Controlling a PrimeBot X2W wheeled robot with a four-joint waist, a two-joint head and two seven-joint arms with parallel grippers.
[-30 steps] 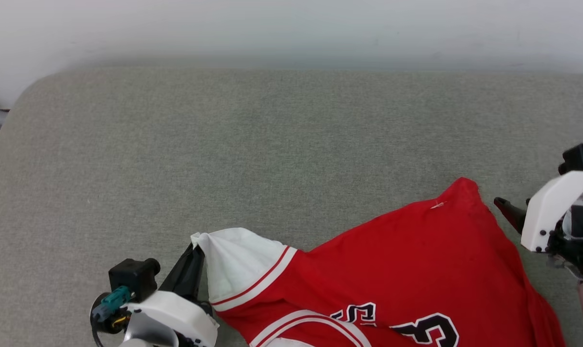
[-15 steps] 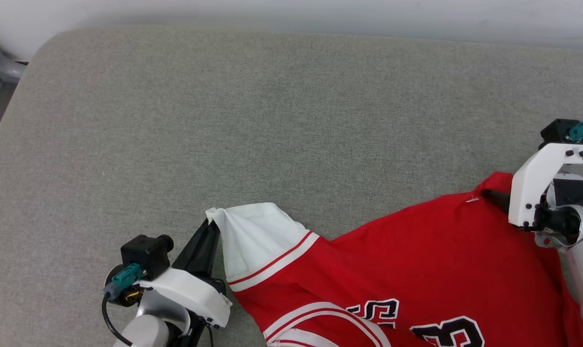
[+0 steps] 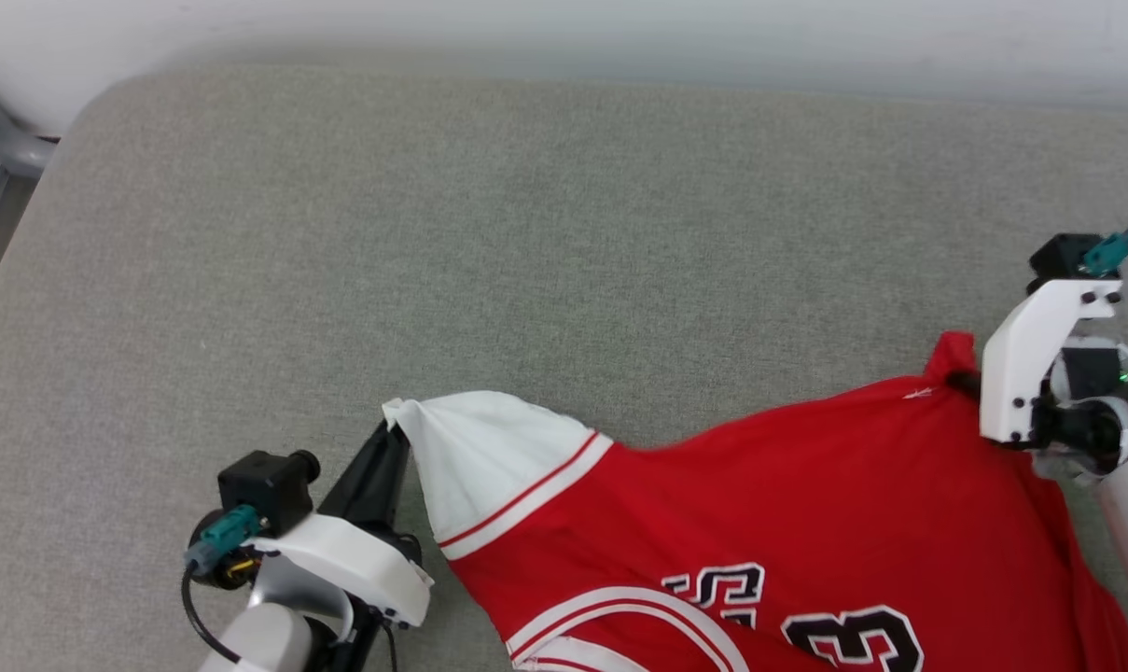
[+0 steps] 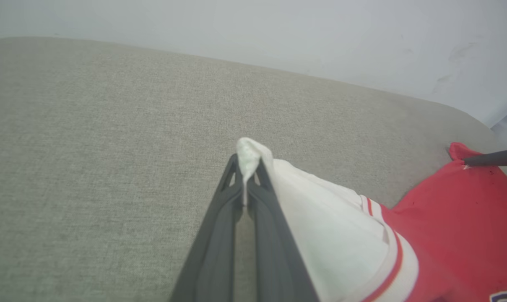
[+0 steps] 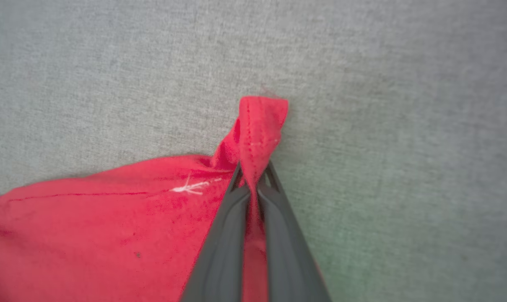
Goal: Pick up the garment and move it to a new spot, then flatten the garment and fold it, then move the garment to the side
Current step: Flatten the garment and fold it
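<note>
Pinching white sleeve tip [image 4: 253, 153] of shirt [image 3: 806, 523] with left pincer [image 4: 245, 180], red hem corner [image 5: 261, 121] with right pincer [image 5: 253, 180]; strung left-right between both.

Head view: high, looks forward and steeply down on the grey padded surface [image 3: 564, 233], with the white wall [image 3: 564, 28] a strip along the top. Mid range. The left gripper [image 3: 393, 435] is at lower left, the right gripper [image 3: 963, 381] at the right edge, and the garment [image 3: 806, 513] is cut off at the bottom.

Left wrist view: low and close, a shallow angle along its own fingers [image 4: 219, 235] across the surface toward the wall. It shares the white sleeve [image 4: 320, 218] with the head view. At its right edge it shows the right gripper's finger at the red hem corner [image 4: 456, 150].

Right wrist view: very close, nearly straight down on that same corner [image 5: 259, 121].
</note>
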